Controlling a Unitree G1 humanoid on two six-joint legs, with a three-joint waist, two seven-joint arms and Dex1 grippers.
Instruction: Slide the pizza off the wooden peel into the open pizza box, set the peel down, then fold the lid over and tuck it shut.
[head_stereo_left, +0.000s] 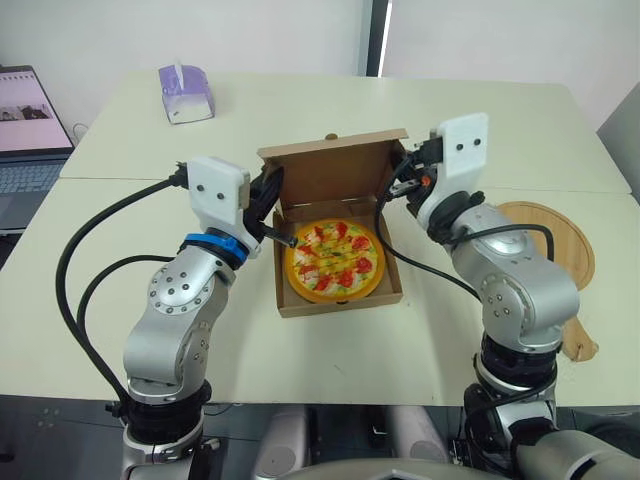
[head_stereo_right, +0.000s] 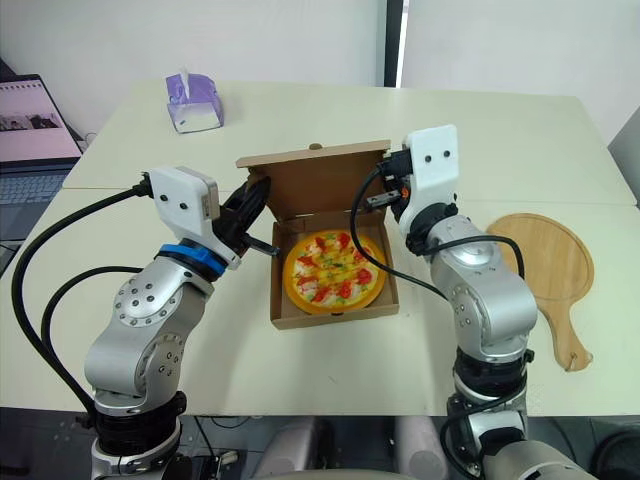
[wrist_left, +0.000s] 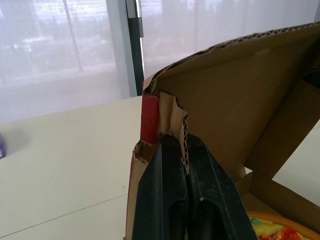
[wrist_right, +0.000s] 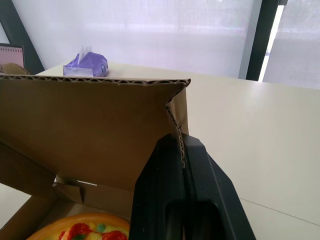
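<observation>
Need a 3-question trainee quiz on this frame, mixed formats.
1. True or false: the pizza lies in the pizza box.
2. The wooden peel lies: A) inside the box; B) on the table at the robot's right; C) against the tissue pack.
3. Fill in: the left gripper and right gripper each pinch a side flap of the ____.
Key: 1 true; 2 B; 3 lid.

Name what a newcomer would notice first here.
The bright pizza in the open pizza box, in the middle of the table, draws the eye first. Next, the left end effector and right end effector each pinch a side flap of the raised lid, one on either side. The wooden peel lies flat on the table to the robot's right, apart from the box.
</observation>
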